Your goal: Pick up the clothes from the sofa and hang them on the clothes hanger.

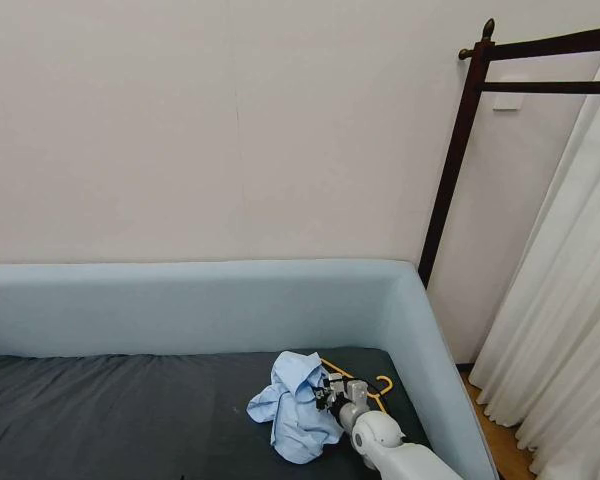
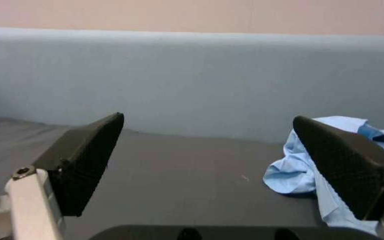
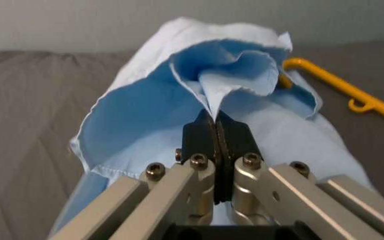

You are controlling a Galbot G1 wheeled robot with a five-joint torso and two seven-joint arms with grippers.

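A crumpled light blue shirt (image 1: 295, 405) lies on the dark seat of the sofa (image 1: 130, 410) near its right end, with a yellow hanger (image 1: 378, 388) partly under it. My right gripper (image 1: 326, 390) is at the shirt's right side. In the right wrist view its fingers (image 3: 215, 137) are pressed together on a fold of the blue shirt (image 3: 219, 85), and the yellow hanger (image 3: 342, 92) lies beside. My left gripper (image 2: 209, 155) stands open high over the seat, the shirt (image 2: 312, 165) off to one side of it.
The sofa has a pale blue backrest (image 1: 180, 305) and right arm (image 1: 435, 370). A dark wooden clothes rack (image 1: 460, 150) stands beyond the sofa's right end, against the wall. White curtains (image 1: 570, 300) hang at the far right.
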